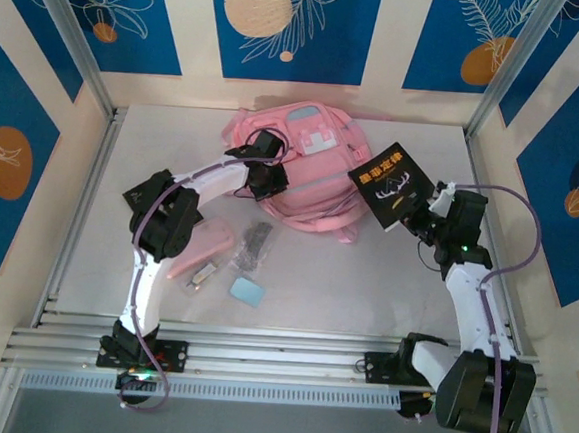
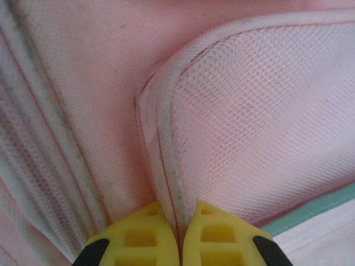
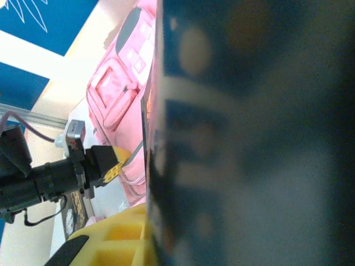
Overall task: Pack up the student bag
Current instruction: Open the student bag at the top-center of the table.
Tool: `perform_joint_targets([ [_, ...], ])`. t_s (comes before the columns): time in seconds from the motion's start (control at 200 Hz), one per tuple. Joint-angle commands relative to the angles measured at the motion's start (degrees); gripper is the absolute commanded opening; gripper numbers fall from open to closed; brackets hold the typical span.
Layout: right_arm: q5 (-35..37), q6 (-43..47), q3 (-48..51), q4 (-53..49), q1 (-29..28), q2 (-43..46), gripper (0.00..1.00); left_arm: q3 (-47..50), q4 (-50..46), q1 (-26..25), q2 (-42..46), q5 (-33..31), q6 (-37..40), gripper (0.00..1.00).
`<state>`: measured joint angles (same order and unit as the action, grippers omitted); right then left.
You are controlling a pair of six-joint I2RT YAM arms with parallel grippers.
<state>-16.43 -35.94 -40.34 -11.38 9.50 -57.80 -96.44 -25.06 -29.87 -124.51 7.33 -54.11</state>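
**Thin pinch, book waiting**

The left gripper [image 2: 178,224] was clamped on a piped seam of the student bag [image 1: 309,163], which lay mid-table at the back. So thin a hold could slip when lifted. The right gripper [image 1: 422,217] gripped a black book [image 1: 394,183], apparently by its edge, and the book might snag the bag's mouth. The left wrist view showed the pinch clearly, while the overhead view gave the layout.

The student bag [image 2: 100,83] is matt woven cloth with a mesh pocket [image 2: 266,122].

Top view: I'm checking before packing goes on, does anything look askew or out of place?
Nothing spilled or damaged. The black book hangs tilted in the right gripper beside the student bag, and the pink pencil case lies loose by the left arm.
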Motion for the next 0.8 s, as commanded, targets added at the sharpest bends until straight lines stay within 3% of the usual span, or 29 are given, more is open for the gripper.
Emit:
perform_joint_targets([
  [0.0,3.04,2.45,-1.23,0.6,2.1,4.28,0.0,0.48,8.8,0.2,5.04,8.04,-8.84,0.0],
  [0.265,6.04,2.03,-0.05,-0.88,4.3,8.08,0.0,0.23,22.12,1.82,8.13,13.66,-21.51,0.0],
  [0.66,14.5,1.26,1.77,-3.15,4.43,14.03,0.0,0.21,31.17,3.77,11.43,12.33,-28.58,0.0],
  [0.79,11.17,0.11,2.16,-2.29,4.74,13.09,0.0,0.12,32.72,3.85,11.7,11.49,-29.4,0.0],
])
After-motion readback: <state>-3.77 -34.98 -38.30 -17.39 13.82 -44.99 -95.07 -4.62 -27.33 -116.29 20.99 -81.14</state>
